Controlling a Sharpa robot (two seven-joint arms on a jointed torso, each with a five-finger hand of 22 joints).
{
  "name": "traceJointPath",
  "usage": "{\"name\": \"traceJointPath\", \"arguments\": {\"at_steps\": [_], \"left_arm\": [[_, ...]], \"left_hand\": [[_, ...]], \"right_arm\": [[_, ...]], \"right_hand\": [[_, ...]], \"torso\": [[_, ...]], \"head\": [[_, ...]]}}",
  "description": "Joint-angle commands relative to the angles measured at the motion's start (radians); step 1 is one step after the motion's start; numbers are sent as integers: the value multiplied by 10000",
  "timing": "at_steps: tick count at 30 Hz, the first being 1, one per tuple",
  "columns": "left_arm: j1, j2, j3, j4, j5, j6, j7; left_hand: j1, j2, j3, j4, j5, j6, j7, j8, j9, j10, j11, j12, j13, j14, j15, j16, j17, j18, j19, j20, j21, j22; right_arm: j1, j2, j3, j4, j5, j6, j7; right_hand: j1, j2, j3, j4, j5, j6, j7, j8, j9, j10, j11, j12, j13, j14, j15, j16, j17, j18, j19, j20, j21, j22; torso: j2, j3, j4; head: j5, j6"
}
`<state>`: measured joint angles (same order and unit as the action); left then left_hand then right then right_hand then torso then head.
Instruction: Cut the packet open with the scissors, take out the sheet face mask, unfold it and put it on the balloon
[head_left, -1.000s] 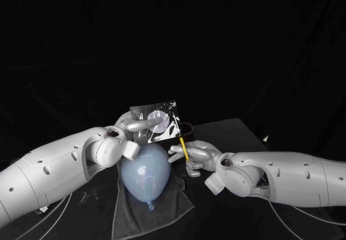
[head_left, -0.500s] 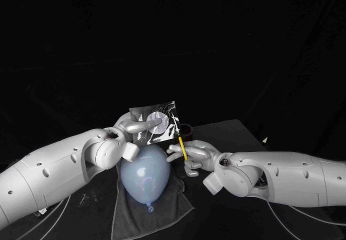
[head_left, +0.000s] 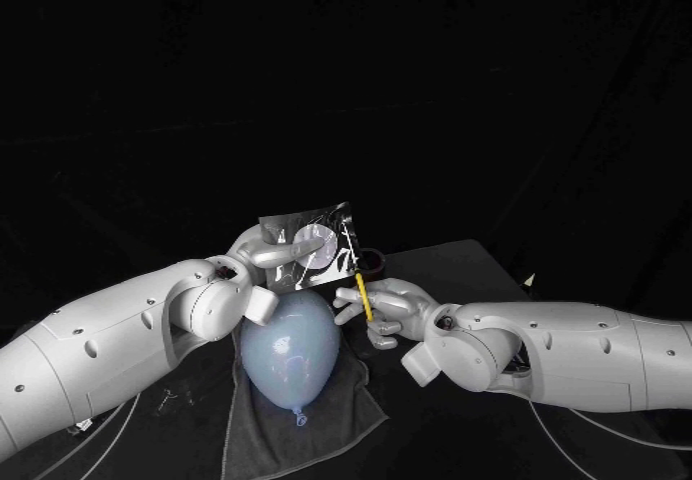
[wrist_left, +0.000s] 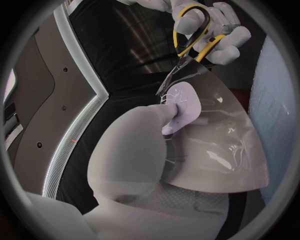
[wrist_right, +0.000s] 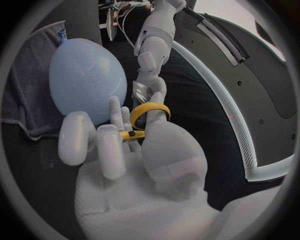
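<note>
Here the left robot hand (head_left: 274, 255) holds the packet (head_left: 307, 243) upright above the far end of the balloon (head_left: 291, 345), pinching its clear, shiny sheet between thumb and fingers, as the left wrist view shows (wrist_left: 212, 145). Just to the right, the right robot hand (head_left: 382, 305) grips the scissors (head_left: 361, 290), its fingers closed through the yellow handle loops (wrist_right: 149, 112). The blades point up and away towards the packet's right edge. In the left wrist view the blades (wrist_left: 178, 67) stand slightly parted, and their tips reach the packet's upper edge. The pale blue balloon lies between the two arms with its knot pointing to the near side. It rests on a grey cloth (head_left: 325, 420) spread over the black table (head_left: 462, 262). The cloth's near corner hangs towards the robot. Behind everything the room is a dark, black backdrop. The left robot hand and forearm cover the balloon's far left part, and the right robot hand sits just beside its right flank.
</note>
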<state>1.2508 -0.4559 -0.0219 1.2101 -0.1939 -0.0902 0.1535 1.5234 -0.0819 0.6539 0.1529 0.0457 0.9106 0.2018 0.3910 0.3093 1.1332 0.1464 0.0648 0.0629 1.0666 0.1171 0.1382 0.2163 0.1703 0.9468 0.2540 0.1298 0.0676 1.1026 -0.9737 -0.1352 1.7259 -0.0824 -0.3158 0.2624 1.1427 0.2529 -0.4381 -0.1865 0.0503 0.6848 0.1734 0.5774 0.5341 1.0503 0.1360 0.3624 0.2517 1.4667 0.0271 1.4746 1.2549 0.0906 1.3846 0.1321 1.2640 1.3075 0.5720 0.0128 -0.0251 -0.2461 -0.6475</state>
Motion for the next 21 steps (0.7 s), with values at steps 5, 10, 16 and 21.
{"name": "traceJointPath", "arguments": {"at_steps": [5, 10, 16, 21], "left_arm": [[-17, 21, -5, 50, -115, 255, 125], [-20, 18, -5, 49, -110, 247, 135], [-23, 10, -5, 56, -100, 244, 146], [-26, 6, -5, 60, -92, 246, 149]], "left_hand": [[-77, 35, 10, -62, 30, 44, -6, 51, 12, 66, 33, -30, -14, 87, -8, -62, -11, 131, 17, 28, -46, -17], [-77, 35, 10, -62, 30, 44, -6, 51, 12, 66, 33, -30, -14, 87, -8, -62, -11, 131, 17, 28, -46, -17], [-77, 35, 10, -62, 30, 44, -6, 51, 12, 66, 33, -30, -14, 87, -8, -62, -11, 131, 17, 28, -46, -17], [-77, 35, 10, -62, 30, 44, -6, 51, 12, 66, 33, -30, -14, 87, -8, -62, -11, 131, 17, 28, -46, -17]], "right_arm": [[35, 43, 39, -21, 127, -177, 258], [36, 47, 41, -27, 112, -205, 236], [35, 59, 43, -30, 90, -195, 263], [35, 79, 43, -14, 84, -83, 325]], "right_hand": [[70, 346, -260, -136, -21, 1016, -520, 563, 214, 1658, -879, 716, 491, 508, -480, 148, 367, -236, 348, -407, 572, 1098], [175, 400, -236, -78, -24, 1561, -913, 1106, 632, 2350, -1268, 1528, 1276, 515, -837, 124, 321, -302, 510, -748, 843, 1265], [194, 313, -256, -66, -27, 1346, -899, 1109, 821, 1951, -1260, 1640, 1741, 511, -851, 85, 247, -305, 484, -816, 816, 1254], [-14, 22, -253, -162, -3, 91, -230, 193, 646, 174, -607, 387, 1322, 483, -329, 40, 136, -272, 299, -465, 550, 1098]], "torso": [[-4, 7, -5], [-6, 4, -6], [-3, 5, -1], [-6, 5, -1]], "head": [[14, -20], [11, -21], [2, -6], [12, 23]]}}
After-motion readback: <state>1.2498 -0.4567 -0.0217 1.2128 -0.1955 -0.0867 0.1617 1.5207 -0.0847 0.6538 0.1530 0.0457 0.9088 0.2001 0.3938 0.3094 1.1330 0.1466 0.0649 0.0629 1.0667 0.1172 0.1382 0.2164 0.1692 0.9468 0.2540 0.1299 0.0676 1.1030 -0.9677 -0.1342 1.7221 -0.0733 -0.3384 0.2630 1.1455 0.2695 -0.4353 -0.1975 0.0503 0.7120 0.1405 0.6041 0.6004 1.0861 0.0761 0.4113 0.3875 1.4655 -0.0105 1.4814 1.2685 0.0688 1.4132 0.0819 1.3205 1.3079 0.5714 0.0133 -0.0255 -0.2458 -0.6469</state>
